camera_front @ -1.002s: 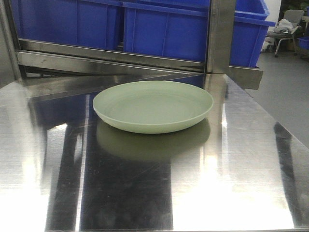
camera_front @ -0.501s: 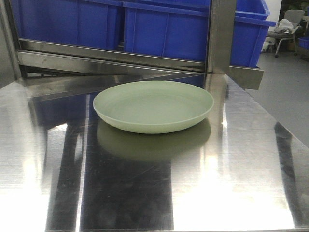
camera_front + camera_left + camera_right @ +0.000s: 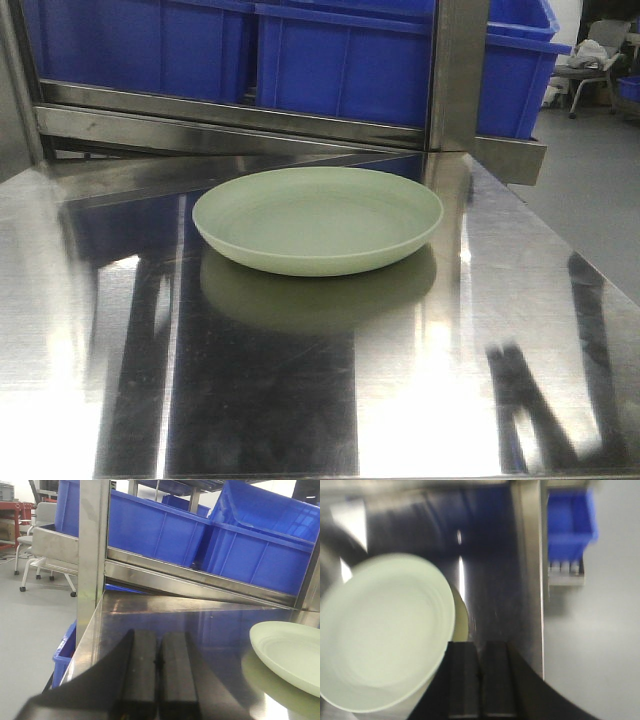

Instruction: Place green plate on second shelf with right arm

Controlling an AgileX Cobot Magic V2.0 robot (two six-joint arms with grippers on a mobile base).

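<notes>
The green plate (image 3: 317, 220) lies flat on the shiny steel table (image 3: 500, 300), near its middle, and nothing touches it. It also shows at the right edge of the left wrist view, where the green plate (image 3: 290, 655) is partly cut off. My left gripper (image 3: 159, 640) is shut and empty, low over the table to the plate's left. My right gripper (image 3: 480, 647) is shut and empty too, just right of the green plate (image 3: 385, 630) and above the table. A steel shelf (image 3: 240, 115) runs behind the table. Which level is the second shelf I cannot tell.
Blue plastic bins (image 3: 340, 60) fill the shelf behind the table. A steel upright (image 3: 455, 75) stands at the back right and another upright (image 3: 92, 555) at the left. The table's right edge (image 3: 540, 605) drops to grey floor, where a blue bin (image 3: 570, 525) sits.
A dark reflection has appeared on the table's front right in the front view. The plate has not moved.
</notes>
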